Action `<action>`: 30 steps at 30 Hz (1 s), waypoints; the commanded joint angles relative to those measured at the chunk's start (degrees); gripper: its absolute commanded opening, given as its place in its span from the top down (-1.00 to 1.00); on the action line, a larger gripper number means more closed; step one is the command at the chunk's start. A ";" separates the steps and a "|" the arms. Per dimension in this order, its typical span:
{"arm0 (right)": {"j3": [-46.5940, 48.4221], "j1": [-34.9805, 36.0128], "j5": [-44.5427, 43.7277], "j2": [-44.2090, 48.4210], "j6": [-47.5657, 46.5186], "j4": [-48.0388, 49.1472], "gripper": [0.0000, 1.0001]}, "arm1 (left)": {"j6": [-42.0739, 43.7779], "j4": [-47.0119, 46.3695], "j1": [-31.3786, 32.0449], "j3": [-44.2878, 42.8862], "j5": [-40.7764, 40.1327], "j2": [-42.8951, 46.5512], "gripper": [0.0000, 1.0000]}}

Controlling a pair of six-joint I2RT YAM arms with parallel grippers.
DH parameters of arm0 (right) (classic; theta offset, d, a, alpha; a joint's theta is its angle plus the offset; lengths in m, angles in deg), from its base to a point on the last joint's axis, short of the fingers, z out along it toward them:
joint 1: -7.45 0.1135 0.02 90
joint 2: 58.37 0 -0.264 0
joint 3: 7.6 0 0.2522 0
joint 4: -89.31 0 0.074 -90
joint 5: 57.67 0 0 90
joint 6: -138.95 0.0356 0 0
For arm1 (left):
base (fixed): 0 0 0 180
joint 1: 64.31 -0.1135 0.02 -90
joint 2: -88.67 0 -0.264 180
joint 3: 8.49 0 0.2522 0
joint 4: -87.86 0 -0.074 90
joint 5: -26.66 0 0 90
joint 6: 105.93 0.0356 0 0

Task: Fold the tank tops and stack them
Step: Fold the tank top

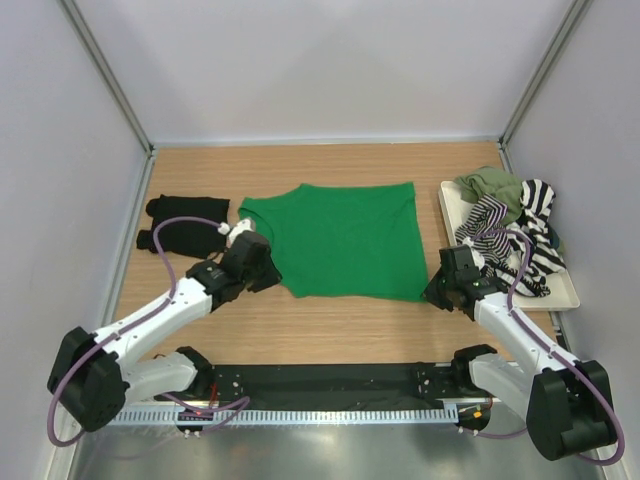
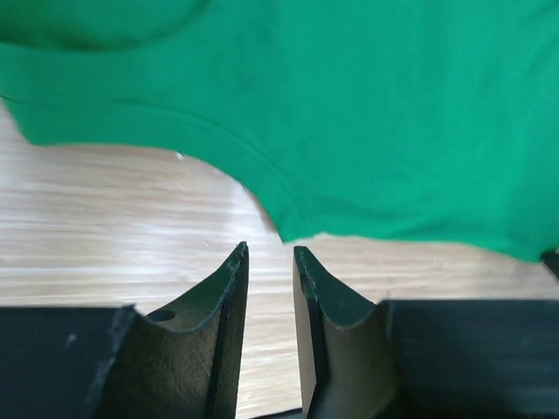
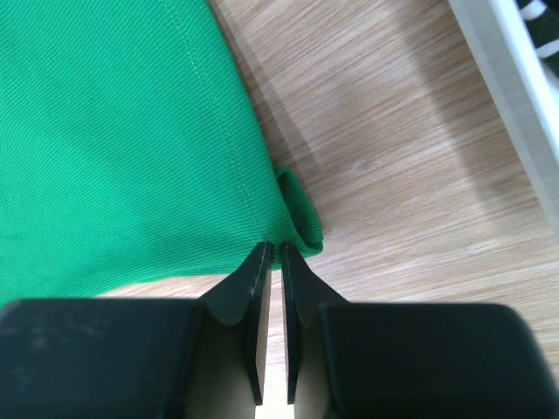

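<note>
**State.** The green tank top (image 1: 345, 240) lies flat at the centre of the bench (image 1: 330, 330). The black tank top (image 1: 185, 232) lies folded at the left, and more tops are heaped in the tray (image 1: 566, 297) at the right.

The left pincer (image 2: 269, 249) sits at the lower-left corner of the green tank top. Its fingers are slightly apart with nothing between them, and the cloth edge is just ahead of the tips. The right pincer (image 3: 272, 247) sits at the lower-right corner with its fingers almost together. The tips touch the hem, but it cannot be told whether cloth is caught.

**Hazards.**
- The hem corner (image 3: 297, 209) is rolled under. A pinch here may take one layer only, leaving the fold skewed.
- The left fingers are short of the edge, so closing now would probably grip air.
- If only one corner is held, a lift would likely drag the garment askew.

**Orientation.** In the top view the long axis runs left to right. The curved shoulder end points left and the straight hem points right.
</note>
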 commanded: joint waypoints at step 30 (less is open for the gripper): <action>-0.03 0.16 0.21 -0.55 0.63 2.21 0.70 | -5.30 -10.90 11.10 -7.04 -6.62 -27.81 0.70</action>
